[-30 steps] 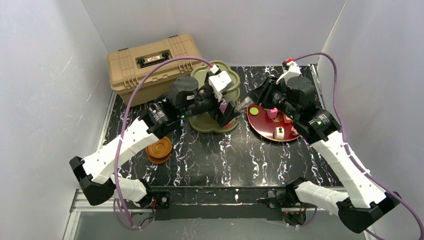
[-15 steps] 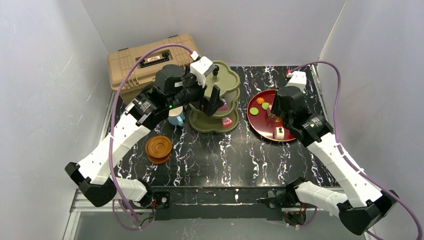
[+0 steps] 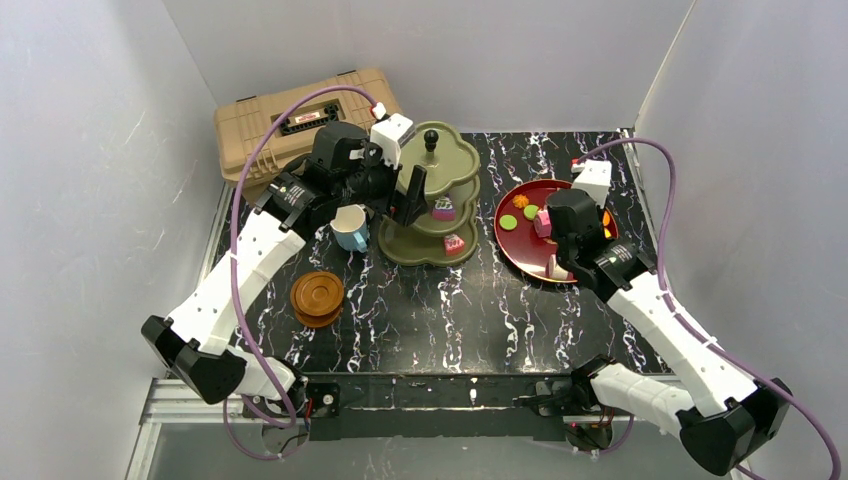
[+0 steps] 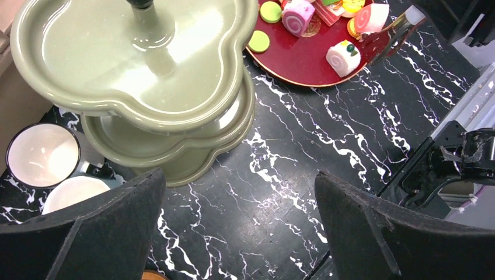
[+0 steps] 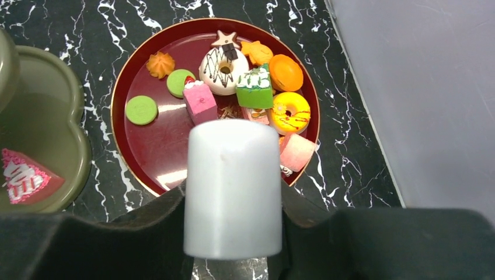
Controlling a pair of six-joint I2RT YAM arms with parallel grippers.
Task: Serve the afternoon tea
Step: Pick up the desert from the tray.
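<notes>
1. The worktop (image 3: 480, 320) is crowded across its far half. The tan toolbox (image 3: 270, 125) sits in the far left corner, apart from the serving.
2. The olive three-tier stand (image 3: 455, 155) is upright at mid-worktop with its top tier bare. I judge that a knock on a scalloped rim or on the knob (image 3: 431, 135) could tip it.
3. The red plate (image 3: 515, 245), just right of the stand, holds most of the toy cakes (image 5: 220, 67). A low pass of a claw could drag it.
4. The left claw (image 4: 238, 178) hangs by the stand's left side, spread wide and holding nothing. Spread like that, it could catch a tier on a careless swing.
5. The right claw (image 5: 233, 201) is over the plate's near rim, clamped on the white handle end of clear tongs. I cannot tell whether the tongs are clear of the plate.
6. Two mugs (image 4: 42, 154) sit by the stand's foot under the left arm (image 3: 260, 250), where they are easily bumped. The stacked saucers (image 3: 317, 297) lie nearer, apart.
7. The tongs' handle looks round and smooth, so it may slip from the grip. A pink wedge (image 3: 454, 243) sits on the bottom tier and an iced slice (image 3: 443, 208) on the middle one.
</notes>
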